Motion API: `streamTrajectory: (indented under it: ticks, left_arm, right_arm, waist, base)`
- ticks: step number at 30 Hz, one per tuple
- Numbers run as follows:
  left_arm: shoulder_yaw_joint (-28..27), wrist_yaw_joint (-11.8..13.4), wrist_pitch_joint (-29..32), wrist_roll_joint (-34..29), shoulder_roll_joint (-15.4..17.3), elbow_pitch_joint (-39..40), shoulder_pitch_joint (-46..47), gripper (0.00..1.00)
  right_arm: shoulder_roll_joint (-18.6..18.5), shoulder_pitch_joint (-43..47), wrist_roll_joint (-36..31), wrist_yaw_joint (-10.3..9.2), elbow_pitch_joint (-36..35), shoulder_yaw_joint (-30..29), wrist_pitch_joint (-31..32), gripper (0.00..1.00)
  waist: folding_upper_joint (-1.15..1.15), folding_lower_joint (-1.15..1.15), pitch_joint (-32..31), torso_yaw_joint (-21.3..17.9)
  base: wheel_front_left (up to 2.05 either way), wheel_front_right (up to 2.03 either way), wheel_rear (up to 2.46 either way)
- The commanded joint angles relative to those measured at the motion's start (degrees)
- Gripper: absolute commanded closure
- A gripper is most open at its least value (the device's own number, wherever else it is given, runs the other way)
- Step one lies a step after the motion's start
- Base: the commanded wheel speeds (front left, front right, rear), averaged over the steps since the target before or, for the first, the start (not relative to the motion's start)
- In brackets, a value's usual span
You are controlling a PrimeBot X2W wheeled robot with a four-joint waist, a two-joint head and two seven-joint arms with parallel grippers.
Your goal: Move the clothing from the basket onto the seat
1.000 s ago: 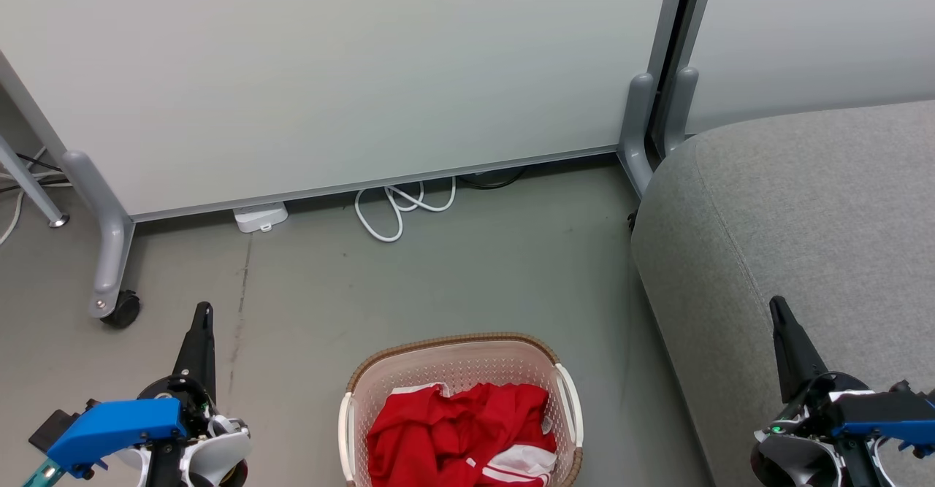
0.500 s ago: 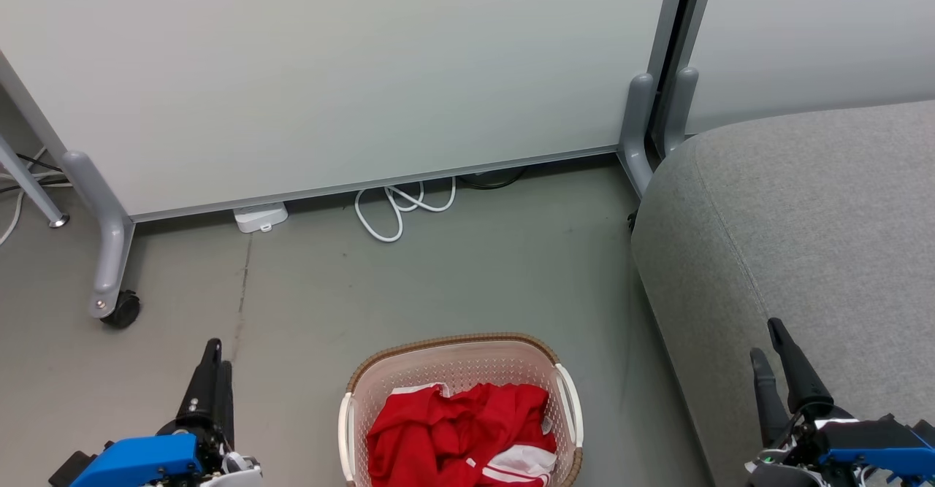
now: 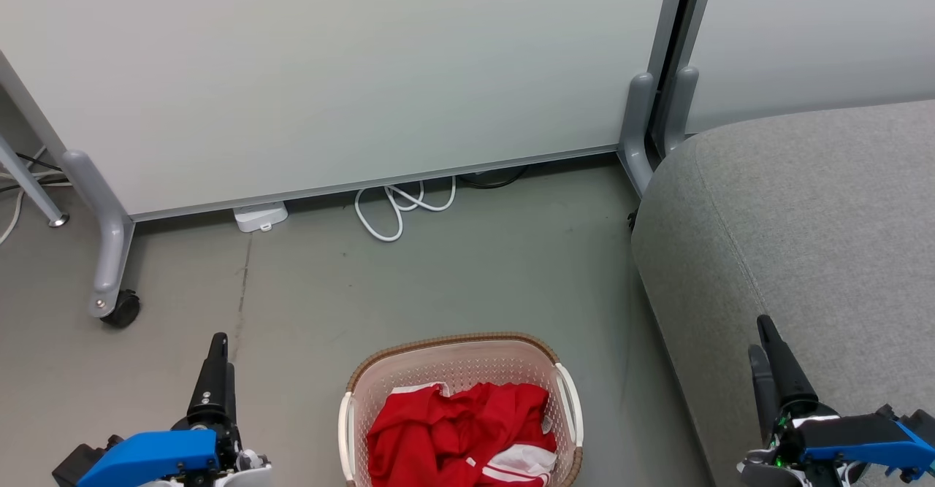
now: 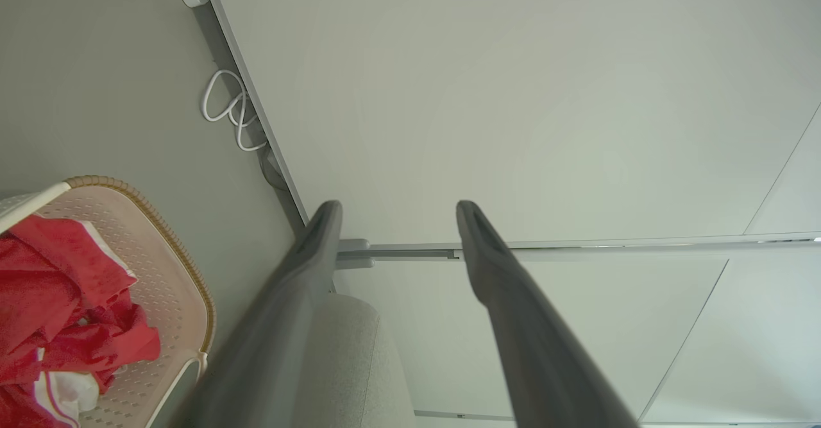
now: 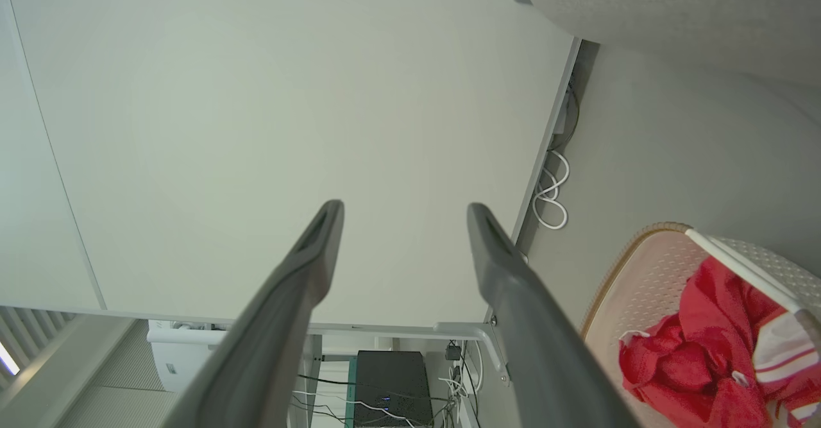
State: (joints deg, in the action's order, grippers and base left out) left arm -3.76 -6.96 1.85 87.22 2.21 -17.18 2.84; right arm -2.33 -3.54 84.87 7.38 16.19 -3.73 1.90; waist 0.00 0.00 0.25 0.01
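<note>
The cream-white basket [image 3: 562,392] with a brown woven rim stands on the grey floor at the bottom centre of the head view. Crumpled red clothing [image 3: 456,436] with white stripes lies inside it. The grey seat [image 3: 803,209] fills the right side, close beside the basket. My left gripper [image 3: 219,352] hovers left of the basket and is open and empty. My right gripper [image 3: 758,335] hangs over the seat's front edge, also open and empty. The left wrist view shows the gripper [image 4: 397,213], basket [image 4: 173,261] and clothing [image 4: 51,287]. The right wrist view shows the gripper [image 5: 405,213], basket [image 5: 632,274] and clothing [image 5: 705,351].
White partition panels [image 3: 329,71] on grey legs stand behind the basket, with a castor [image 3: 120,309] at the left. A coiled white cable [image 3: 398,209] and a white adapter [image 3: 260,217] lie at the panel's foot. Bare floor [image 3: 438,282] stretches between basket and panels.
Both grippers have gone from shut to open. Both have also dropped lower in the head view. The basket and clothing have not moved.
</note>
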Motion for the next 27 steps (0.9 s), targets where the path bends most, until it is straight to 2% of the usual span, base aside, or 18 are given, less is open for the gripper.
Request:
streamTrajectory:
  ticks: [1, 7, 14, 27]
  left_arm:
    - [0.2, 0.45, -0.67, -1.93, 0.42, 0.97, 1.96, 0.0]
    - [1.0, 1.4, -2.11, -9.93, 0.46, 1.76, 1.66, 0.0]
    - [2.22, 2.29, -3.69, -20.57, 0.51, 2.12, 1.57, 0.0]
    - [4.1, 2.57, -6.32, -37.46, 0.65, 3.59, 1.65, 0.0]
  right_arm:
    - [-0.32, -1.39, -2.49, 0.04, -0.66, 0.23, -0.7, 0.0]
    - [-0.35, -1.71, -8.33, 0.05, -0.98, 0.46, -2.13, 0.0]
    - [-0.39, -1.84, -19.21, 0.06, -1.49, 0.93, -3.71, 0.0]
    - [-0.46, -2.07, -34.27, 0.08, -1.28, 0.74, -6.37, 0.0]
  waist:
    - [0.0, 0.0, 0.0, 0.02]
    - [0.0, 0.0, 0.06, 0.11]
    - [0.0, 0.0, 0.18, 0.29]
    - [0.0, 0.0, 0.47, 0.56]
  base:
    - [0.0, 0.0, 0.0]
    - [0.0, 0.0, 0.0]
    - [0.0, 0.0, 0.0]
    - [0.0, 0.0, 0.0]
